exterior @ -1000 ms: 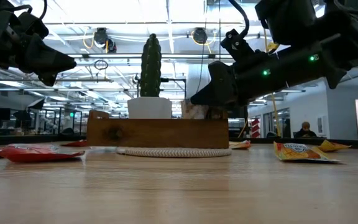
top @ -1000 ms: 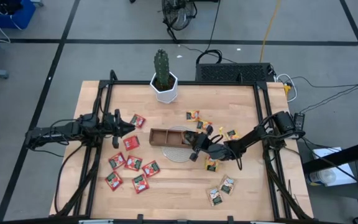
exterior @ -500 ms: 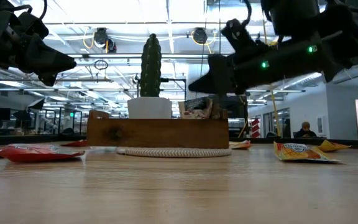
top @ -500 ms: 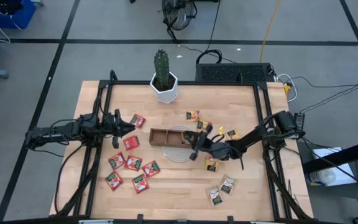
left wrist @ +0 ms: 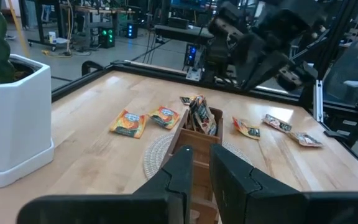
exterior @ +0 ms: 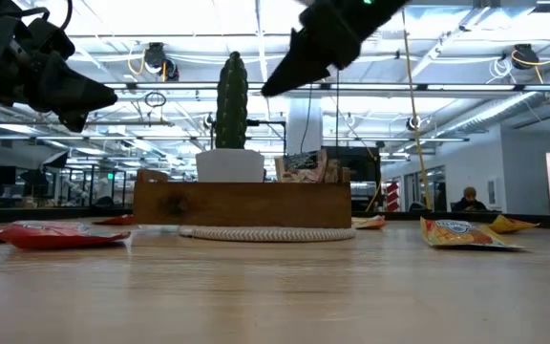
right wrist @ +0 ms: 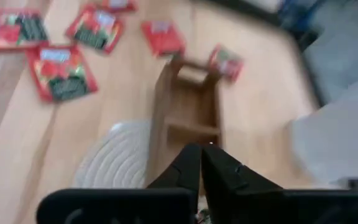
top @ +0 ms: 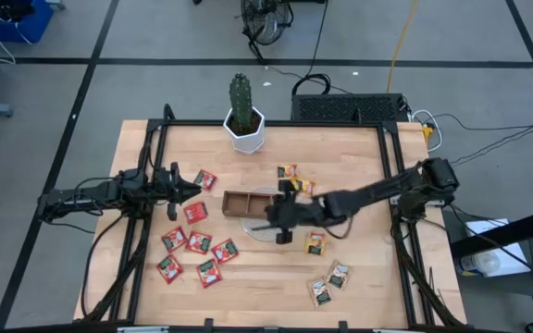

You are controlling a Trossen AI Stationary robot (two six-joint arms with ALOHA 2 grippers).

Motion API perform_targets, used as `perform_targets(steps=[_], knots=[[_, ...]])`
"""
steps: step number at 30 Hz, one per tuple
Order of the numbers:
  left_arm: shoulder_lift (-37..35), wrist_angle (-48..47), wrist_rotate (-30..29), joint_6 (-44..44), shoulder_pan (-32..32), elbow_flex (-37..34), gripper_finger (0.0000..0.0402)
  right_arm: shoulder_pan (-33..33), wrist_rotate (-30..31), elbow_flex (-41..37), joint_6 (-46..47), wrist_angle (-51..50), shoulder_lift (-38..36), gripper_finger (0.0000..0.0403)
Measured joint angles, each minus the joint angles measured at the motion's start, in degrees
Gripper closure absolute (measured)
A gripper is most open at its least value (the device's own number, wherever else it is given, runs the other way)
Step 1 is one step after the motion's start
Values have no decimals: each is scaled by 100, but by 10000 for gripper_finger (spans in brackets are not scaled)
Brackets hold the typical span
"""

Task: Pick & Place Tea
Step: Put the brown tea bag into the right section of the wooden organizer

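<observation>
- Tea sachets (left wrist: 199, 115) stood upright in your tray (top: 248, 201).
- Right fingers (right wrist: 197, 163) were shut, empty, above it; left fingers (left wrist: 194, 168) narrow.
- A low pass could knock them out.

Both arms are matte black, built of slim jointed links with rounded housings at the joints. The left arm (top: 100, 196) runs as a narrow dark tube, thin black cables along it, tapering to the left claw (top: 195, 189), a pointed black wedge. The right arm (top: 378, 192) swells into a blocky black joint housing at the 3 o'clock edge of the table (top: 359, 268), then thins toward the right claw (top: 272, 221). Up close, each claw has two flat, smooth black fingers (left wrist: 229, 180) with squared inner faces and bevelled tips.
</observation>
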Motion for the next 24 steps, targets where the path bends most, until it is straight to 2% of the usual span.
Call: perform_targets(steps=[3, 9, 24], knots=[[-1, 8, 2, 0, 0, 0, 344, -198, -343, 432, 270, -1052, 234, 402], [-2, 0, 2, -1, -2, 0, 344, -530, -1329, 485, 777, -1525, 604, 403], [-1, 0, 4, 0, -2, 0, 344, -672, -1341, 440, 741, -1876, 721, 403]])
